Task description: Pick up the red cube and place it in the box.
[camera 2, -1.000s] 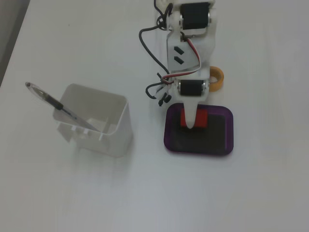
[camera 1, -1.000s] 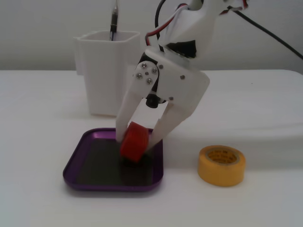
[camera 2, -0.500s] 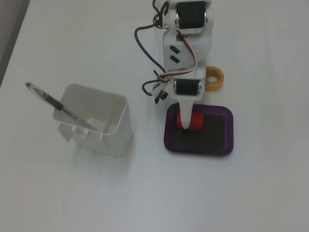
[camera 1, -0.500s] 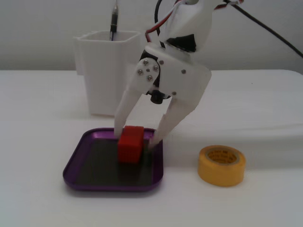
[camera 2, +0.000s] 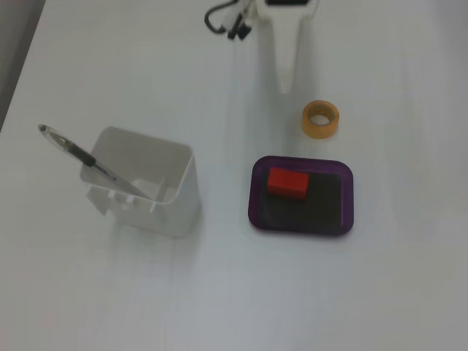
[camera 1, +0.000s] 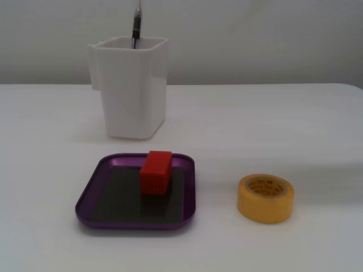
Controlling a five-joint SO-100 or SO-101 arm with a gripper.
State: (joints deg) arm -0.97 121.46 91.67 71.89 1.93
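Note:
The red cube (camera 1: pixel 156 172) stands inside the purple box (camera 1: pixel 136 224), on its dark floor toward the far end in one fixed view. In the other fixed view, from above, the cube (camera 2: pixel 287 182) sits in the box's (camera 2: pixel 253 197) upper left part. The white gripper (camera 2: pixel 286 86) reaches in from the top edge of that view and points down at the table, well away from the box and empty. Its jaws show as one taper but are part open. The gripper is out of the low fixed view.
A yellow tape roll (camera 1: pixel 265 198) lies flat to the right of the box; from above it (camera 2: pixel 321 119) lies between gripper tip and box. A tall white square cup (camera 1: pixel 129 85) (camera 2: pixel 146 186) holds a pen (camera 2: pixel 80 153). A black cable (camera 2: pixel 223 18) hangs by the gripper's wrist.

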